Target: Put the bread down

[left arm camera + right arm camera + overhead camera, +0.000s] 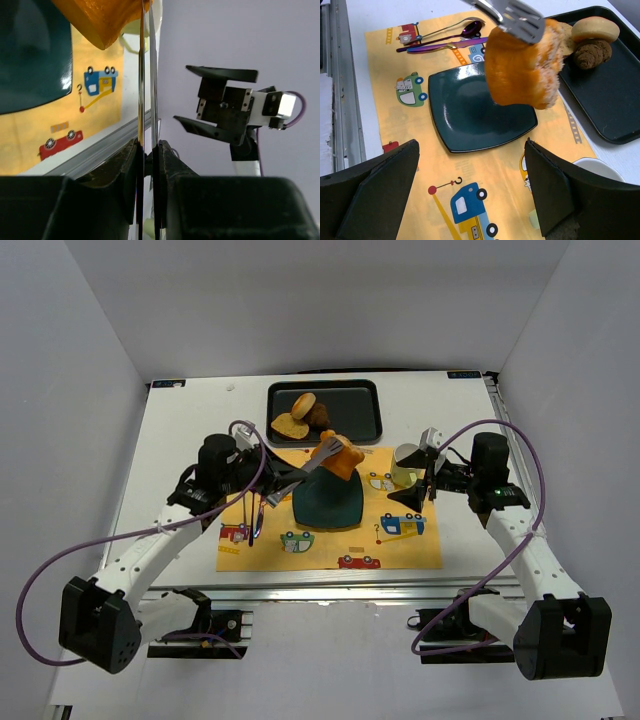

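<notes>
The bread (336, 462), a blocky orange-golden chunk, hangs tilted above the far edge of the teal plate (325, 508), clamped between metal tongs (312, 470). My left gripper (282, 488) is shut on the tongs' handles (148, 90), left of the plate. In the right wrist view the bread (520, 70) hovers over the plate (465, 112) with the tong tip (520, 19) on top. The left wrist view shows the bread's edge (100, 22) and the plate (30, 60). My right gripper (412, 498) is open and empty (470, 145), right of the plate.
A black tray (358, 412) at the back holds a pale bun (303, 403), a dark brown piece (322, 416) and a flat slice (290, 427). A white cup (407, 462) stands near my right gripper. A spoon and knife (447, 35) lie on the yellow placemat (400, 550).
</notes>
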Motion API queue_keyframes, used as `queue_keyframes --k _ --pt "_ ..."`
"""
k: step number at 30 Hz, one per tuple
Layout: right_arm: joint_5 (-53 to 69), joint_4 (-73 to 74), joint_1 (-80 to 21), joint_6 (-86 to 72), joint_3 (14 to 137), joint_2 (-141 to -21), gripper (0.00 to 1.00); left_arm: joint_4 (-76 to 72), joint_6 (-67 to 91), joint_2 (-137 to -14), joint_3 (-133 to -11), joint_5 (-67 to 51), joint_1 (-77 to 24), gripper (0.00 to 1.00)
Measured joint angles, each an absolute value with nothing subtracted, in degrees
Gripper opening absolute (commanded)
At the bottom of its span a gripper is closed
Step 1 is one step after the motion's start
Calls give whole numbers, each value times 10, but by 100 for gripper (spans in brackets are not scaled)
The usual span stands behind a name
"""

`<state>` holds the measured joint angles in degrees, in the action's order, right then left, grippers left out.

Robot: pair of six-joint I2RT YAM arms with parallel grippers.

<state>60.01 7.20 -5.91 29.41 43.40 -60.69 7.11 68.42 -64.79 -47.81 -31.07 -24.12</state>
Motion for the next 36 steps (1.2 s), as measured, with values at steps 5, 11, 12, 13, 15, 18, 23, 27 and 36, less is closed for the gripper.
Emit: queue_keyframes --k 5,11,12,13,15,18,23,27,36 --pt "602 74 -58 298 434 -607 89 99 675 -620 -453 -312 -241 0" --pt "602 76 -57 302 434 -607 89 129 668 -588 -434 -320 -241 0" --pt "602 76 -57 302 434 -607 90 132 667 -587 -434 -322 -241 0" --pt "602 76 -57 302 434 -607 89 135 666 -586 -434 -322 -241 0" --pt "602 76 -57 303 434 -607 89 139 663 -585 -431 -324 -241 0" --pt "602 76 -57 303 434 -607 89 150 658 -585 -427 -324 -241 0" --pt "602 76 -57 304 434 -607 89 173 644 -585 -427 -324 -241 0" --pt "602 76 -57 304 434 -607 89 182 634 -583 -427 -324 -241 0" --pt "602 76 -57 304 434 -607 89 196 619 -583 -427 -324 -241 9"
